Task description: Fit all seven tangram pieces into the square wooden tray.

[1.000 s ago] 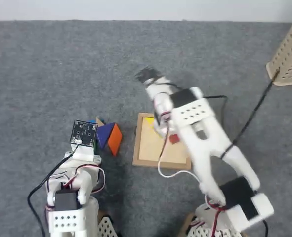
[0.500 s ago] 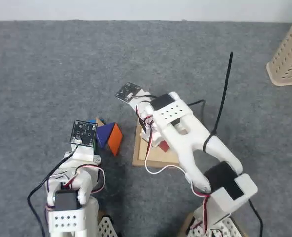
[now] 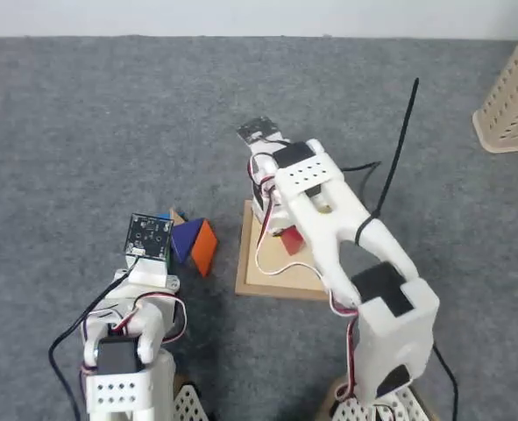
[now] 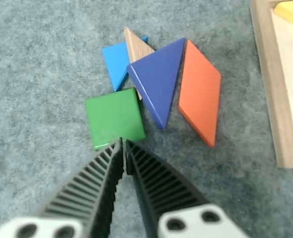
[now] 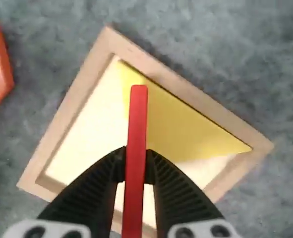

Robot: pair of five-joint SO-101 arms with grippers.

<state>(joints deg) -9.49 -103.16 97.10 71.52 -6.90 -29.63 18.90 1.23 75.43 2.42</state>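
In the right wrist view my right gripper (image 5: 135, 158) is shut on a red piece (image 5: 137, 124), held on edge above the square wooden tray (image 5: 77, 104). A yellow triangle (image 5: 181, 124) lies flat in the tray's far corner. From the high view the red piece (image 3: 290, 241) shows under the right arm, over the tray (image 3: 263, 282). My left gripper (image 4: 122, 144) is shut on nothing, its tips at the edge of a green square (image 4: 115, 116). Beyond it lie a light blue triangle (image 4: 115, 62), a tan piece (image 4: 138, 44), a dark blue triangle (image 4: 158, 79) and an orange parallelogram (image 4: 201, 91).
The loose pieces (image 3: 193, 241) cluster on grey carpet just left of the tray. A perforated wooden stand (image 3: 513, 96) is at the far right edge. A black cable (image 3: 399, 158) rises beside the right arm.
The right arm has swung left over the tray, its wrist going left and then back toward the far side, with the red piece still held. The left arm has not moved.
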